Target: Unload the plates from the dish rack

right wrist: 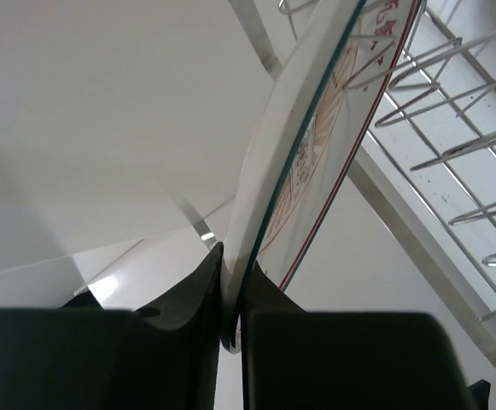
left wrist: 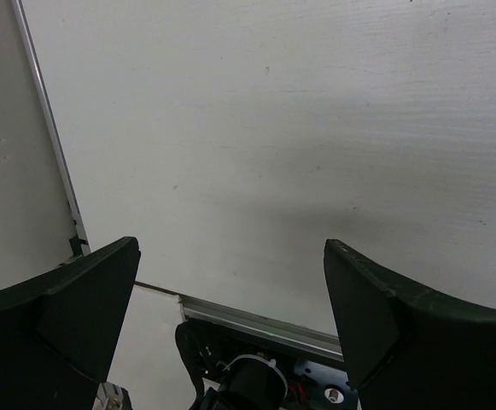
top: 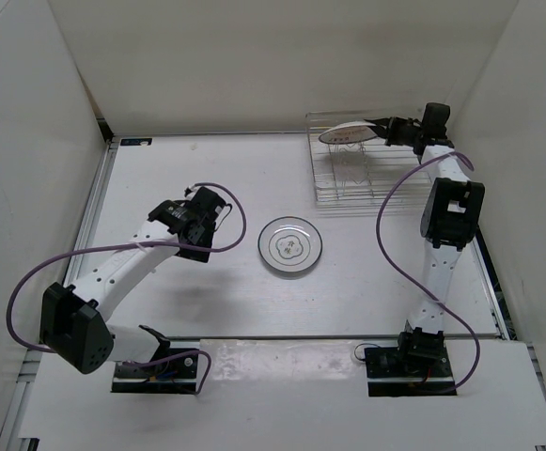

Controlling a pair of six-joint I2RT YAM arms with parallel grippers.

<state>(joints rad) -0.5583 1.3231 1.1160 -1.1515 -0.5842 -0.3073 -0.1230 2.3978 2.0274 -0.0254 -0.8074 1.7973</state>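
My right gripper (top: pixel 378 127) (right wrist: pixel 235 260) is shut on the rim of a plate with an orange radiating pattern (top: pixel 346 135) (right wrist: pixel 316 145). It holds that plate tilted over the far end of the silver wire dish rack (top: pixel 352 183) (right wrist: pixel 461 137). A white plate with a flower outline in its centre (top: pixel 291 246) lies flat on the table in front of the rack. My left gripper (top: pixel 193 235) (left wrist: pixel 230 248) hangs open over the left middle of the table with nothing between its fingers. No other plate shows.
White walls close in the table on the left, back and right. The rack stands at the back right, close to the right arm's elbow (top: pixel 451 211). A purple cable (top: pixel 230 221) loops beside the left wrist. The left arm's base (left wrist: pixel 248 376) shows below the open fingers.
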